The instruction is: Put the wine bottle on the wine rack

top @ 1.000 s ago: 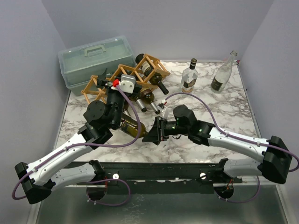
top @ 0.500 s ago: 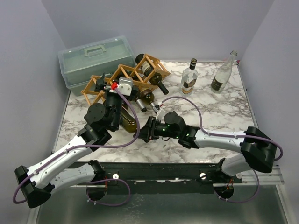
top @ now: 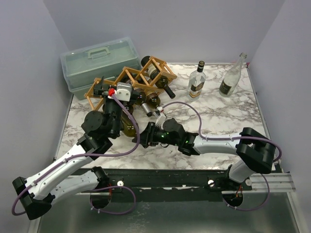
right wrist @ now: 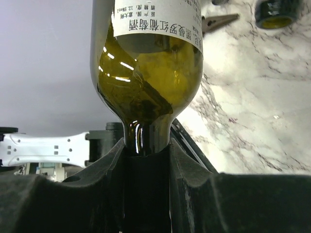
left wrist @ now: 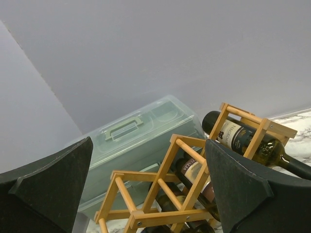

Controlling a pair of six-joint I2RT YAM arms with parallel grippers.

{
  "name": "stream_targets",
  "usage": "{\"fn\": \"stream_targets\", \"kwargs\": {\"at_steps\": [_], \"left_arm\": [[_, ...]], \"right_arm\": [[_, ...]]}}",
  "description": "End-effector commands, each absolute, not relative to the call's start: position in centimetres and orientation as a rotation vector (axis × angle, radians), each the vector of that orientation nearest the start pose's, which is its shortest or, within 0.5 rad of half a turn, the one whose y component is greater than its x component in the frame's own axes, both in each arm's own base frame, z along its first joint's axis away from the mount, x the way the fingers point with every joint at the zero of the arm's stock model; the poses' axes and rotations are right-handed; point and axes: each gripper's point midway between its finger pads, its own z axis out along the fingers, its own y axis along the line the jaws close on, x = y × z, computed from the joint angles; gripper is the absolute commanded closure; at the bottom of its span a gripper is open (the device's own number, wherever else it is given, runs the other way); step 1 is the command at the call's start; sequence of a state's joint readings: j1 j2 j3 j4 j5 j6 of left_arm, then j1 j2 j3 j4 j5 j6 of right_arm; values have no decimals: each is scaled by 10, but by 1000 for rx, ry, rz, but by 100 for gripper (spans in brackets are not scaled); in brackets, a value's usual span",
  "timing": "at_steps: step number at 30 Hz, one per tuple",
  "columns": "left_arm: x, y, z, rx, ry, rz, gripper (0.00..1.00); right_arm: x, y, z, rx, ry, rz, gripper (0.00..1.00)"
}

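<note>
Green wine bottle [right wrist: 146,97] neck clamped in right jaws, cap hidden; left jaws spread, facing wine rack [left wrist: 167,217].

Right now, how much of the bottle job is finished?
Some dark bottles already lie in the light-brown wooden lattice rack. The right pincer grips an olive-green glass wine bottle by its neck; the left pincer is open. Left: sliding that bottle into a rack cell.
</note>
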State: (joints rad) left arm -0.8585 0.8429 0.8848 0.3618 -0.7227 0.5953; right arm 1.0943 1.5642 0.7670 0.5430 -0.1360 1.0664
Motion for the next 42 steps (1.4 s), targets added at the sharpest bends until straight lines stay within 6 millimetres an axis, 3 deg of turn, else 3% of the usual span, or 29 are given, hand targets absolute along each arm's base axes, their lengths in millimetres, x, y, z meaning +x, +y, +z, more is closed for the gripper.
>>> {"fn": "stream_targets", "kwargs": {"at_steps": [1, 9, 18, 34, 42], "left_arm": [[277, -117, 428, 247, 1217, 179, 1], [272, -114, 433, 225, 1202, 151, 1], [270, -110, 436, 213, 1193, 145, 1], [261, -102, 444, 183, 1163, 122, 1], [257, -97, 448, 171, 1148, 113, 1]], "right_arm": [[184, 461, 258, -103, 1810, 1659, 100], [199, 468, 260, -10, 1792, 1604, 99], [206, 496, 255, 104, 1706, 1565, 99], [247, 535, 255, 250, 1578, 1473, 99], [263, 552, 242, 279, 1607, 1408, 99]]}}
